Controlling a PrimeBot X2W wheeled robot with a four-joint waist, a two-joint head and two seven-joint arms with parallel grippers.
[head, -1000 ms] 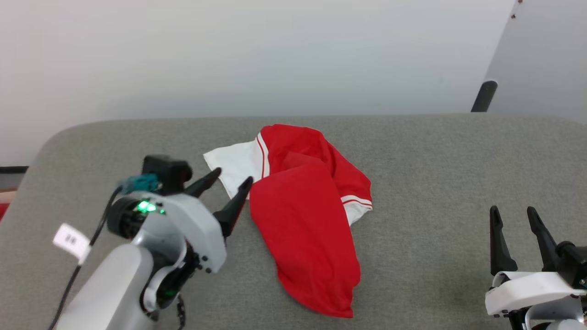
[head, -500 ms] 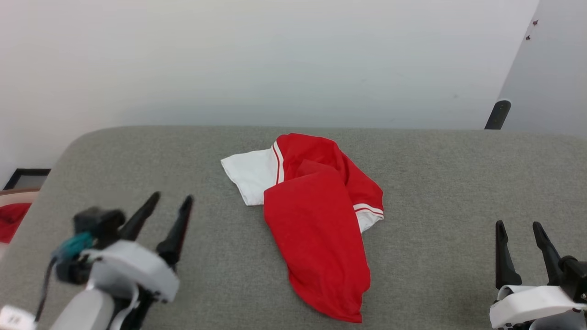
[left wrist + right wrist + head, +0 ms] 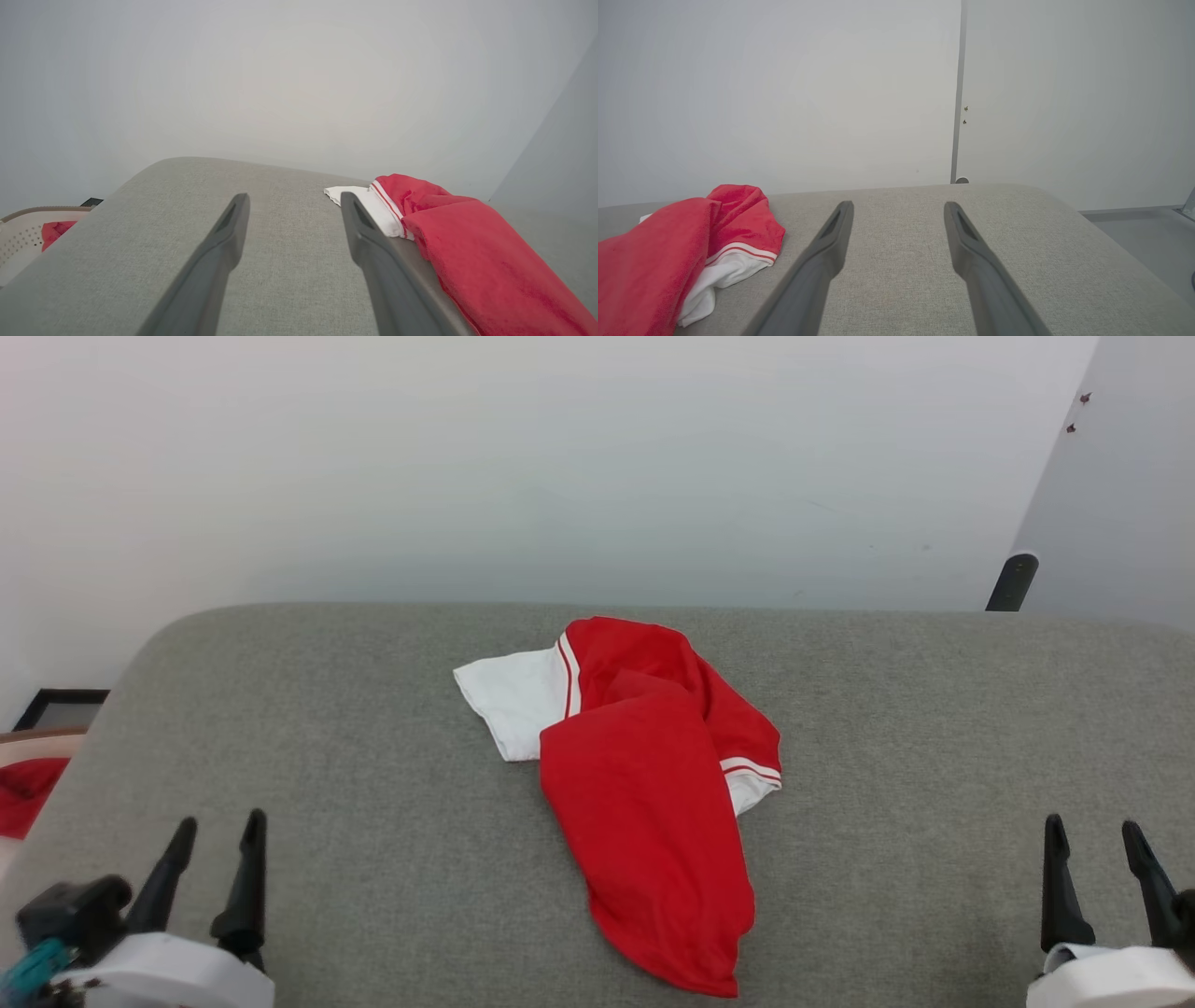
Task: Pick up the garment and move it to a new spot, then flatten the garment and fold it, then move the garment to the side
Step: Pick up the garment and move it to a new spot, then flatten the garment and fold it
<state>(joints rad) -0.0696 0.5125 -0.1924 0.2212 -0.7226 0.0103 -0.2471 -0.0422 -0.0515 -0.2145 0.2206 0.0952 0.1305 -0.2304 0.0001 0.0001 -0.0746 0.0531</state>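
Head view: the shirt (image 3: pixel 644 803) lies crumpled at the middle of the grey padded table (image 3: pixel 373 709). The left gripper (image 3: pixel 221 819) and right gripper (image 3: pixel 1093 821) sit at the near corners, fingers spread, empty, well apart from it.
Left wrist view: shirt lies right of the spread fingers.
Right wrist view: shirt at left.

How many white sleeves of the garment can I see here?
2. One sleeve lies flat at the garment's far left; the second sleeve pokes out on its right, mostly covered by red fabric.
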